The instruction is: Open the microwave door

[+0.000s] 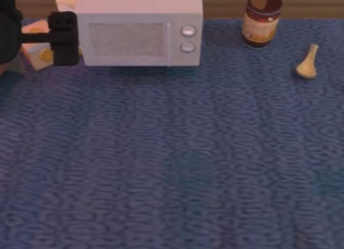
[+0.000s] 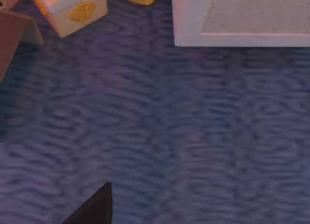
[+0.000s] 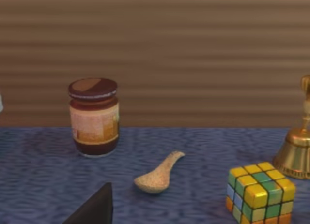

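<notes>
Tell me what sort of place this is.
Probably a rendered tabletop test scene, kitchen-like: a microwave, a jar and a spoon sit on a blue patterned cloth, with a puzzle cube and brass bell nearby.

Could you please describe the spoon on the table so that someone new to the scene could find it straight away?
Start at the big white microwave at the table's far edge and look right, past the brown-lidded jar. The spoon lies flat on the blue cloth, to the right of the jar and nearer the front. It is small, pale tan and speckled, unlike the upright dark jar.
</notes>
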Tool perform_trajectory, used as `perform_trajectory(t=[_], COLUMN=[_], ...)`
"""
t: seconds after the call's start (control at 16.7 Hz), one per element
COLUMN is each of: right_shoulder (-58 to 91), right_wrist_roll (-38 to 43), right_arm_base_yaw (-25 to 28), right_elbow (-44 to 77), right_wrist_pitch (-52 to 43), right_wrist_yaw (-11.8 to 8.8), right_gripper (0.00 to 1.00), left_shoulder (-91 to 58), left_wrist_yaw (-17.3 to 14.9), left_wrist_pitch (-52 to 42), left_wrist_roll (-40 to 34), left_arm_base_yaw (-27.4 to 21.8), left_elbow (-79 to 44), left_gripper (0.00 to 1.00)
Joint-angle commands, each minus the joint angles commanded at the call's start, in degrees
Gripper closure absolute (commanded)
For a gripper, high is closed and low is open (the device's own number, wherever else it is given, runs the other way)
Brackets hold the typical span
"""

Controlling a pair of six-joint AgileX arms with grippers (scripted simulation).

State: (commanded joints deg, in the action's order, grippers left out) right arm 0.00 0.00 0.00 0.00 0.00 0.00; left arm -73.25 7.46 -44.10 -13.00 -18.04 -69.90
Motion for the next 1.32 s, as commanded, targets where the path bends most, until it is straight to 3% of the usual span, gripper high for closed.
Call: perform_trajectory(t=[0.42,0.78,1.02,1.32], right_shoulder=[0.0,0.0,0.0,0.0], right_wrist_roll=[0.0,0.0,0.0,0.0], right_arm_base_yaw=[0.0,0.0,0.0,0.0], right_elbow=[0.0,0.0,0.0,0.0], right_wrist_pitch=[0.0,0.0,0.0,0.0], right_wrist_yaw=[0.0,0.0,0.0,0.0], right_gripper=[0.00,0.00,0.00,0.00], left_shoulder=[-37.1,-57.3,-62.7,-63.0], left_wrist_yaw=[5.1,8.0,8.8,8.9], left_wrist_pitch=[-19.1,-26.7,-27.9,-28.0], left_wrist_roll=[-9.2,-15.4,-17.3,-17.4], left_arm_base_yaw=[-9.5,-14.5,-15.7,-15.8], left_elbow=[-39.5,-66.0,-73.8,-74.3], left_gripper=[0.00,0.00,0.00,0.00])
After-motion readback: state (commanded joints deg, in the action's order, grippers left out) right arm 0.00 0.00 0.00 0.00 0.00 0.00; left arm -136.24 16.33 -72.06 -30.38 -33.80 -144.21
